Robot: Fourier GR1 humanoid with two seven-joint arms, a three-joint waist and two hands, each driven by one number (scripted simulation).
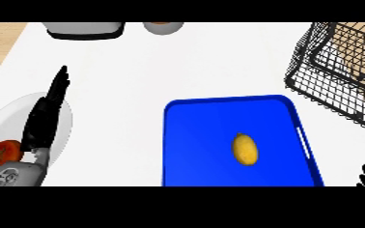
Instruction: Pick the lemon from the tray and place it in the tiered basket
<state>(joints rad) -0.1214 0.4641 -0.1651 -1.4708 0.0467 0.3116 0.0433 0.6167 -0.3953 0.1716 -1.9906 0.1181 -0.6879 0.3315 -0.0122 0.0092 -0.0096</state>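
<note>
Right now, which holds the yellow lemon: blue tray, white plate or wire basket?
The blue tray: the yellow lemon lies on it, unlike the others.

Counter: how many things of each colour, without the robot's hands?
Blue: 1, tray
Yellow: 1, lemon
Black: 1, basket
White: 1, plate
Red: 1, round thing on the plate
Grey: 2, appliance and cup
Total: 7

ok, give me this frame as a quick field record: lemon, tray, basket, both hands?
lemon: lying on the blue tray, near its middle, untouched
tiered basket: black wire, upper right, beyond the tray
left robot hand: open, fingers straight, over the white plate at left
right robot hand: only a sliver at the right edge
pick: not yet done
</note>
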